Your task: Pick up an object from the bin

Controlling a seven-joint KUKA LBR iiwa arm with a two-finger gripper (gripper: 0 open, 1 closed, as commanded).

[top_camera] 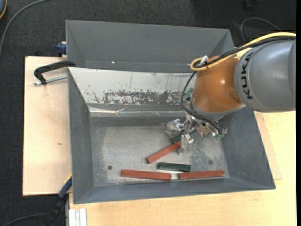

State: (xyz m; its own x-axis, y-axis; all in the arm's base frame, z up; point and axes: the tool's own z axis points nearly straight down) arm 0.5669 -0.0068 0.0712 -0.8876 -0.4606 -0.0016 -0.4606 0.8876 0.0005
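Starting at the front of the grey metal bin (141, 192): two reddish-brown flat sticks lie end to end along the front wall, the left-hand stick (146, 174) and the right-hand stick (201, 174), with a small gap between them. Just behind that gap sits a short dark green stick (174, 166), lying roughly parallel to the pair.

One step further in is the slanted reddish-brown stick (162, 153), its low end pointing left and its upper end running up to the right. The gripper (184, 142) is down right at that upper end, metal touching or as good as touching the stick. Whether it is open, closed or clamped on the stick, I cannot tell. The hardware bunches up there, with a bit of green wiring mixed in.

The bin floor (122, 145) is dull grey, speckled and scuffed, with one small dark spot (110, 168) near the front left.

Above the gripper is the rounded orange cover (214, 91), with a yellow cable (263, 39) looping over it. On the fat grey arm (275, 79) there is writing: black capitals running down the link, beginning "KU"; the rest I can't make out.

Further back, the rear wall (136, 96) carries a band of dark scratches and chipped marks across bright, worn metal, and above that the wall is plain grey. Beyond the bin is dark carpet (141, 1), a pale cable (28, 6) curling across the far left, and black cables (249, 27) at the far right.
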